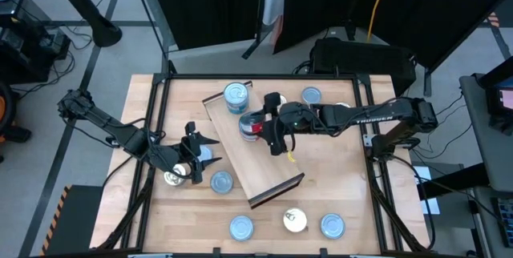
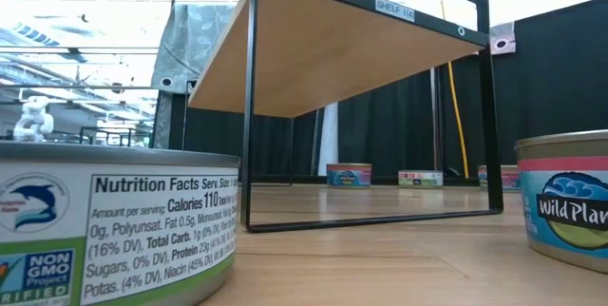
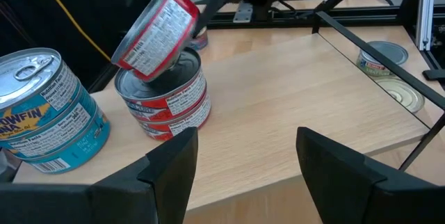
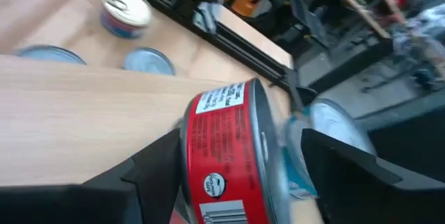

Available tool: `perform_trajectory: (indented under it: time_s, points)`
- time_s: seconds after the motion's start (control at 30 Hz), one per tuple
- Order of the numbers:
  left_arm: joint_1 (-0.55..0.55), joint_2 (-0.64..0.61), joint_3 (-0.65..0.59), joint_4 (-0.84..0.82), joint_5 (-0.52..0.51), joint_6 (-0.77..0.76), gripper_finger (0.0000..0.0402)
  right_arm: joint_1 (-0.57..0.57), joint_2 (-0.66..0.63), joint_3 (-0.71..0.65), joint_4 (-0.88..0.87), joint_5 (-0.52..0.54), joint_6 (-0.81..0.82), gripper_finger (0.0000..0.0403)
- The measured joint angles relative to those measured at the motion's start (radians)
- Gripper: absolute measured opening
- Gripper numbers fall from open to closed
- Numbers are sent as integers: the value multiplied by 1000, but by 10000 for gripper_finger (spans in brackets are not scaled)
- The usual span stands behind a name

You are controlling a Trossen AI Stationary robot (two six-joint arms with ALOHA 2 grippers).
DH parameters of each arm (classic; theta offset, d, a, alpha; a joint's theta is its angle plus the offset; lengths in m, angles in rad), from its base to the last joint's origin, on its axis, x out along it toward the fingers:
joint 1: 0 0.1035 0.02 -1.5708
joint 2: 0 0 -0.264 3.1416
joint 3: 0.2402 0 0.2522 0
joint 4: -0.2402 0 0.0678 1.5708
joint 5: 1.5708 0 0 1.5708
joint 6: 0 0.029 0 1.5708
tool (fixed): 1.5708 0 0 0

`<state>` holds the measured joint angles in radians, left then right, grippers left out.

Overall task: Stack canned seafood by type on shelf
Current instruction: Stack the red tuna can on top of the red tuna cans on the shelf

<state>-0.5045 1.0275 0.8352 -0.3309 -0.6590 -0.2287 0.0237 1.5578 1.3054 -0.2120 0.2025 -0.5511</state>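
Observation:
The shelf [image 1: 260, 170] lies slantwise mid-table. Two stacks of tins stand on its far end: a blue-labelled one [image 3: 49, 113] and a red-labelled one [image 3: 163, 102]. A further red tin [image 3: 153, 33] is tilted, its lower rim on the red stack's top. My right gripper [image 1: 260, 126] reaches in from the right. Its fingers stand apart on either side of that tin [image 4: 226, 151]. My left gripper [image 1: 196, 152] hovers open by the shelf's left edge with nothing between its fingers [image 3: 170, 165]. My right gripper has the tilted red tin between its fingers, which are wider apart than the tin is thick. One finger [image 4: 160, 168] is right beside the tin's flat face [image 4: 193, 140]; whether it touches I cannot tell. The other finger [image 4: 348, 172] stands clear. The tin's lower rim [image 3: 177, 58] rests on the stack.
Loose tins [image 1: 221, 182] lie on the table: three near my left gripper [image 1: 175, 176], three along the near edge [image 1: 241, 227] [image 1: 294, 220] [image 1: 332, 226] and one at the far side [image 1: 311, 95]. A black frame [image 1: 369, 114] rims the table. The shelf's near half is bare.

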Motion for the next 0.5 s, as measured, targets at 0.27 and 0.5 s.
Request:
perform_trajectory:
  time_s: [0.27, 0.5]
  points:
    - [0, 0, 0, 0, 0, 0, 244, -9, 0, 0, 9, -66, 53, 277]
    - [0, 0, 0, 0, 0, 0, 244, -12, 0, 0, 38, -72, 93, 277]
